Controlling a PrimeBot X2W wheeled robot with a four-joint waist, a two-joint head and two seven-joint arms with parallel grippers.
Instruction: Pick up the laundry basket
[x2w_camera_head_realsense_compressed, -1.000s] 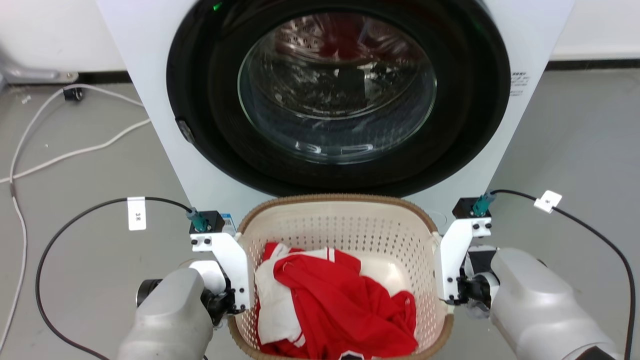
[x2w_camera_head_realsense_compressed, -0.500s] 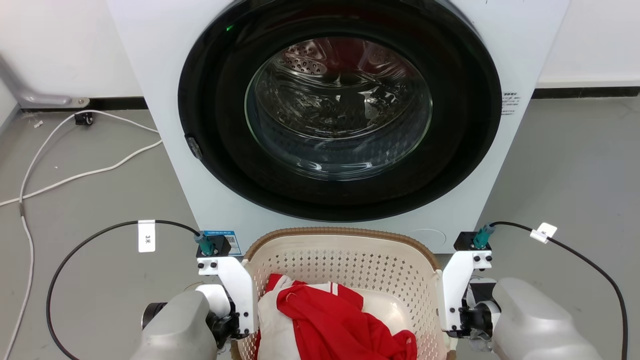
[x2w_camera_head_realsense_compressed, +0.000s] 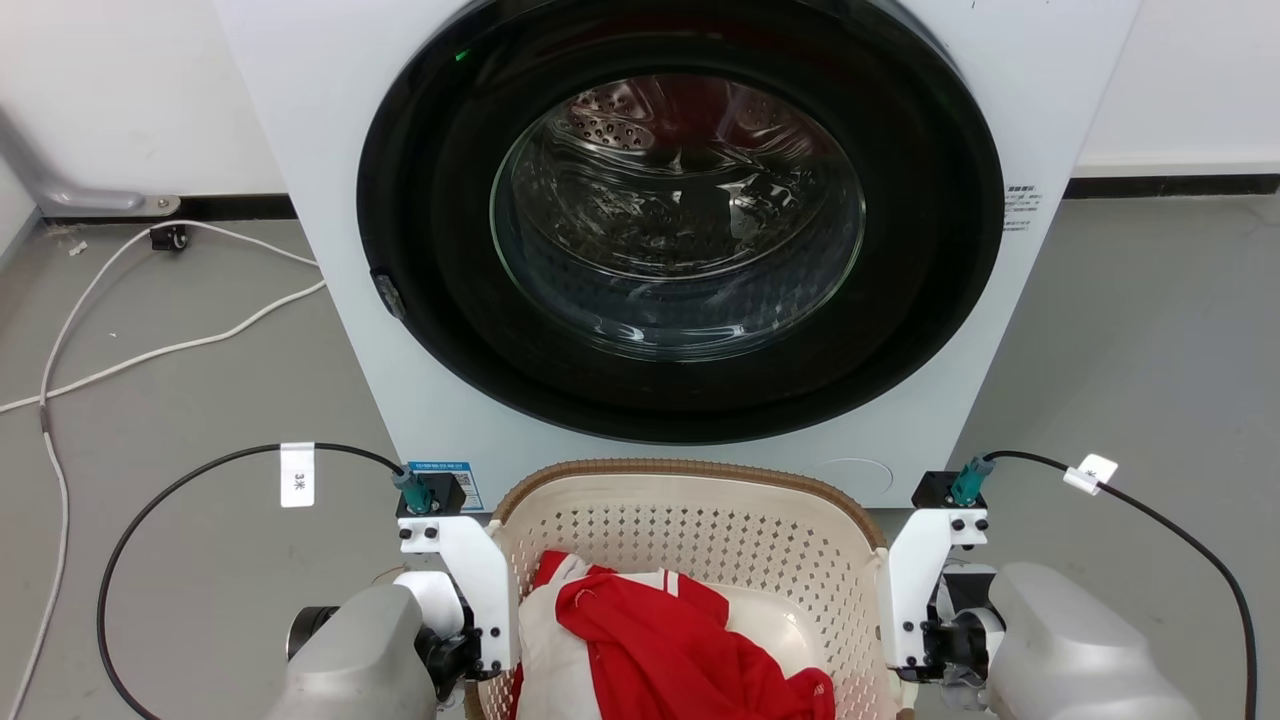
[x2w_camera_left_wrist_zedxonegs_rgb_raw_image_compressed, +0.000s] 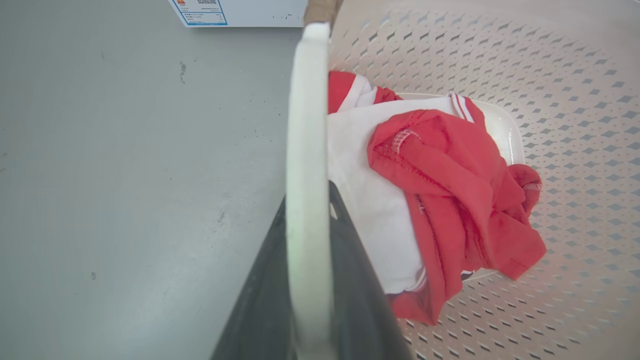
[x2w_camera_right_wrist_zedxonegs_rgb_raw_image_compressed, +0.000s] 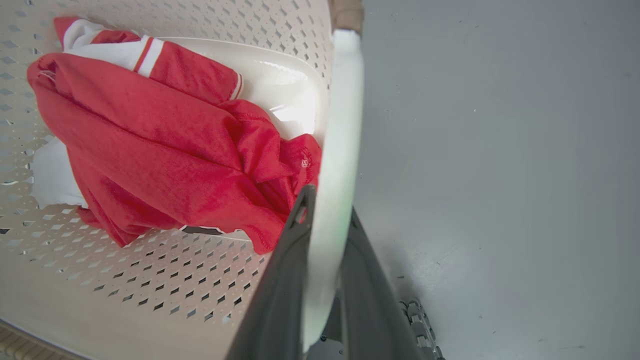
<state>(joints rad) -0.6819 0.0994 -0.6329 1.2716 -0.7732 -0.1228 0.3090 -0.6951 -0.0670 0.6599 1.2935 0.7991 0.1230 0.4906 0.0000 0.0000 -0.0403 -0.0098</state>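
Note:
The laundry basket (x2w_camera_head_realsense_compressed: 690, 468), cream with perforated walls and a brown woven rim, sits low in the head view, just in front of the washing machine. Red and white clothing (x2w_camera_head_realsense_compressed: 660, 640) lies inside it. In the left wrist view my left gripper (x2w_camera_left_wrist_zedxonegs_rgb_raw_image_compressed: 307, 197) is shut on the basket's white left handle (x2w_camera_left_wrist_zedxonegs_rgb_raw_image_compressed: 306, 125), one dark finger on each side. In the right wrist view my right gripper (x2w_camera_right_wrist_zedxonegs_rgb_raw_image_compressed: 327, 205) clamps the white right handle (x2w_camera_right_wrist_zedxonegs_rgb_raw_image_compressed: 342, 115) the same way. Whether the basket's base touches the floor is hidden.
The white washing machine (x2w_camera_head_realsense_compressed: 330, 300) with its closed round glass door (x2w_camera_head_realsense_compressed: 680, 215) stands directly behind the basket. White cables (x2w_camera_head_realsense_compressed: 150, 350) trail over the grey floor at the left. Black cables (x2w_camera_head_realsense_compressed: 1180, 530) loop from both wrists.
The camera moved between the oldest frame and the middle one, so the washer and basket sit lower in the head view. Both grippers stay on the handles; almost nothing differs over the last half second.

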